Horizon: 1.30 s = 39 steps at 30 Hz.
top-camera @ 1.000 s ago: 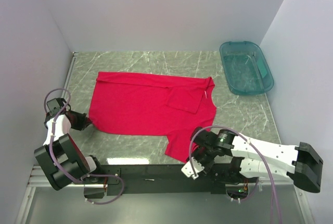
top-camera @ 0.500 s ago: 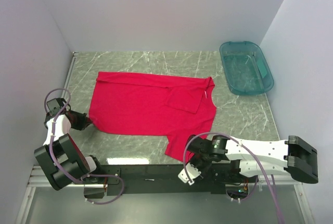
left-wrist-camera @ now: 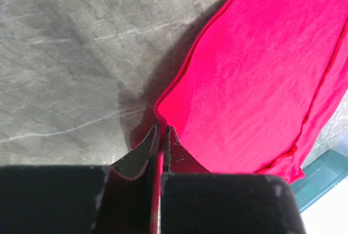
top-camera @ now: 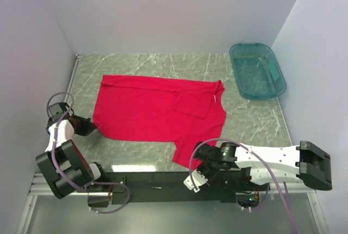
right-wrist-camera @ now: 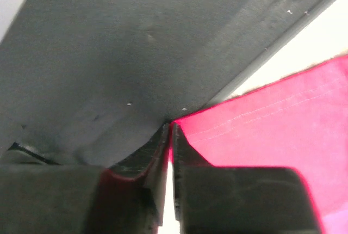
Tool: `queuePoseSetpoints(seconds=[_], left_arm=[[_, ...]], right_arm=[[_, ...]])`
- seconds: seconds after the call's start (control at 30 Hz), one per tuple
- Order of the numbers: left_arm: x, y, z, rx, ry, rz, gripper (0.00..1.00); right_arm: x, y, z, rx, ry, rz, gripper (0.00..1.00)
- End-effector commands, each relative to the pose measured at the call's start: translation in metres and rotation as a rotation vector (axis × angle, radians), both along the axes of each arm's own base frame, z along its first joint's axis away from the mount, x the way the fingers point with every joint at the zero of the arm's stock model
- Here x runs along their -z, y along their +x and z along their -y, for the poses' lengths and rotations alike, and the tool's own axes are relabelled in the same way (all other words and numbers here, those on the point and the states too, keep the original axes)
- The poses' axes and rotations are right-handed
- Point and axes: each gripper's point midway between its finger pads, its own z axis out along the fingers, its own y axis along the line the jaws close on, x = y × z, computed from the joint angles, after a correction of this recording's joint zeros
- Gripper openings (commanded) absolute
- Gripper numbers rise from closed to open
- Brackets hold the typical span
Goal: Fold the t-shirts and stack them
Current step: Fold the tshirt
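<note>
Nearby, a teal bin stands apart from the red t-shirt.

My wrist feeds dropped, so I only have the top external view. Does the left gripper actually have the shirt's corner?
Observer: Yes. In the left wrist view the left gripper is shut on the hem corner of the red t-shirt.
Operator: And the right one?
Observer: In the right wrist view the right gripper is shut too, pinching the shirt's edge, with the dark rail behind it.
</note>
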Motion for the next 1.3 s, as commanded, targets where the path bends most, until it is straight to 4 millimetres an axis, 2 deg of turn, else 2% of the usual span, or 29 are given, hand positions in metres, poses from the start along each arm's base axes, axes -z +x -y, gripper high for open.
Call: queuePoseSetpoints(seconds=[0.0,0.13,0.17,0.2,0.27,0.3,0.37,0.5,0.63,0.8,1.0,1.27], left_arm=[[0.000,0.001,0.003,0.028,0.000,0.021,0.00],[-0.001,0.002,0.003,0.034,-0.002,0.031,0.00],[-0.001,0.002,0.003,0.032,-0.003,0.029,0.00],[-0.001,0.002,0.004,0.034,-0.003,0.029,0.00],[0.000,0.001,0.003,0.024,-0.004,0.027,0.00],[-0.001,0.002,0.004,0.025,-0.008,0.030,0.00],[-0.002,0.003,0.005,0.028,-0.015,0.036,0.00],[-0.005,0.005,0.008,0.026,-0.037,0.053,0.00],[-0.015,0.011,0.009,0.016,-0.051,0.085,0.00],[-0.024,0.019,0.008,0.008,-0.064,0.113,0.00],[-0.032,0.030,0.005,-0.005,-0.076,0.135,0.00],[-0.038,0.041,-0.002,-0.021,-0.081,0.147,0.00]], right_arm=[[0.001,0.007,-0.002,0.033,0.019,0.043,0.00],[-0.021,0.016,-0.013,0.113,0.125,0.039,0.00],[-0.031,0.018,-0.014,0.152,0.148,0.024,0.00],[-0.046,0.030,-0.016,0.204,0.179,0.019,0.00],[-0.063,0.028,-0.010,0.192,0.213,-0.047,0.00],[-0.076,0.044,-0.009,0.248,0.252,-0.039,0.00],[-0.089,0.051,-0.010,0.296,0.290,-0.047,0.00],[-0.117,0.080,-0.017,0.413,0.388,-0.040,0.00],[-0.134,0.110,-0.020,0.519,0.444,-0.028,0.00],[-0.155,0.150,-0.019,0.646,0.499,0.068,0.00],[-0.174,0.171,-0.021,0.705,0.542,0.127,0.00],[-0.192,0.182,-0.021,0.729,0.584,0.181,0.00]])
